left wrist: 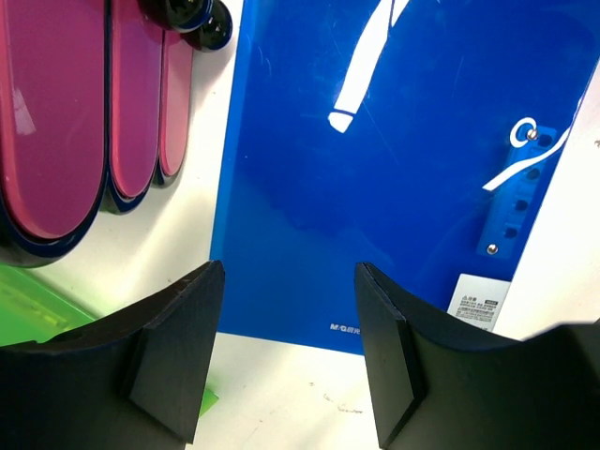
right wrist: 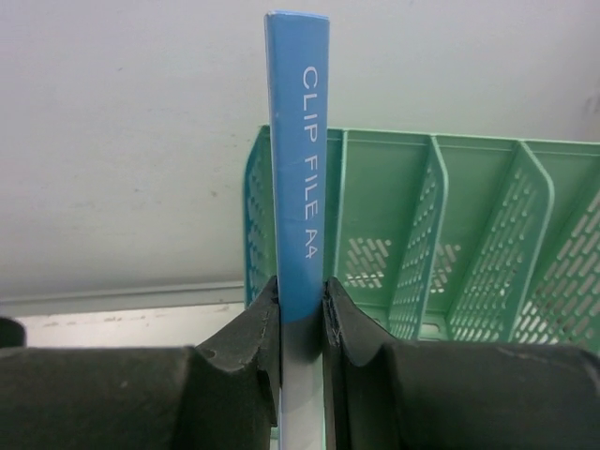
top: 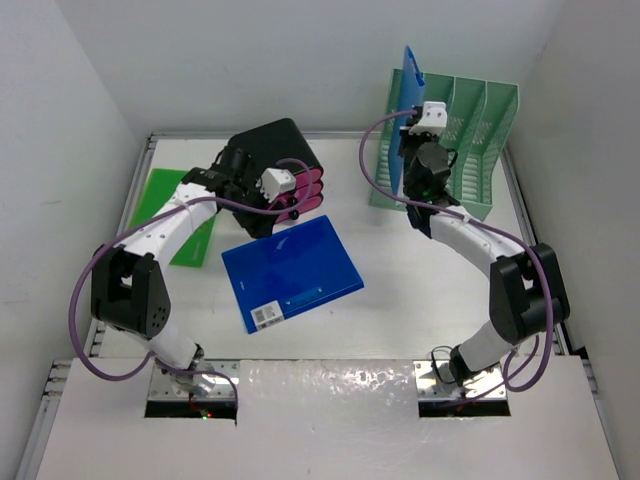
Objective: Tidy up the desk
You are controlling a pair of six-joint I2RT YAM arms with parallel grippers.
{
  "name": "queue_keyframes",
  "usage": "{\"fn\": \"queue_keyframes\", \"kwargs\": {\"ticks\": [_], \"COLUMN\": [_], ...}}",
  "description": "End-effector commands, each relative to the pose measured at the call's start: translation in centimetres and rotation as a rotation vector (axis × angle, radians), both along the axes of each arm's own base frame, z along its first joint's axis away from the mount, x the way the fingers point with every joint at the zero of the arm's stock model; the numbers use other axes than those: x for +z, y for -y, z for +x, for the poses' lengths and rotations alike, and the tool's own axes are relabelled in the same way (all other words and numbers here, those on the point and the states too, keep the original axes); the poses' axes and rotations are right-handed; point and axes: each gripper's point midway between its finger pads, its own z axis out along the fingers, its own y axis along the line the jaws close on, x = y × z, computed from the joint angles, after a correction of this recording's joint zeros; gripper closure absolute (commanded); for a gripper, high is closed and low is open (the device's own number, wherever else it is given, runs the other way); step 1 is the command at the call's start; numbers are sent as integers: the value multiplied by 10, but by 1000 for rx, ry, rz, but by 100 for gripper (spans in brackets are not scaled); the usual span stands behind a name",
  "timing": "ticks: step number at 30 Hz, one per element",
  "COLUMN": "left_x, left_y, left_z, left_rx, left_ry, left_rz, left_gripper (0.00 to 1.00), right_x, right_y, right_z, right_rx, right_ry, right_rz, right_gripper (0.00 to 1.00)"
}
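The right gripper (right wrist: 302, 314) is clamping the file (right wrist: 298, 141) upright. Lower it straight into the rack (right wrist: 469, 234) slot ahead, probably the leftmost. The left gripper (left wrist: 286, 347) is hovering, jaws apart, over the desk (left wrist: 281, 403) below.

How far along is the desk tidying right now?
Done: nothing looks finished; no file sits released in the green file rack. In hand: the right gripper is clamped on the light blue clip file, upright at the rack's leftmost slot. The left gripper hangs open above the dark blue folder. Left: that folder and the green folder lie flat on the desk.
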Motion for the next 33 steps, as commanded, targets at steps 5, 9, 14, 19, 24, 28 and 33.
{"fn": "queue_keyframes", "kwargs": {"ticks": [5, 9, 14, 19, 24, 28, 33], "left_x": [3, 1, 0, -1, -7, -8, -13], "left_y": [3, 3, 3, 3, 1, 1, 0], "left_z": [0, 0, 1, 1, -2, -4, -8], "left_rx": [-32, -32, -34, -38, -48, -53, -64], "left_ry": [18, 13, 14, 12, 2, -5, -15], "left_rz": [3, 7, 12, 15, 24, 22, 23], "left_gripper": [44, 44, 44, 44, 44, 44, 44], "right_x": [78, 84, 87, 93, 68, 43, 4], "right_y": [15, 10, 8, -2, -7, -7, -8], "right_z": [-1, 2, 13, 23, 26, 26, 36], "right_rx": [-98, -85, -117, -81, -67, -70, -78], "right_ry": [215, 239, 264, 338, 363, 371, 310], "right_rz": [88, 94, 58, 21, -21, -28, -35], "right_gripper": [100, 100, 100, 100, 100, 100, 100]}}
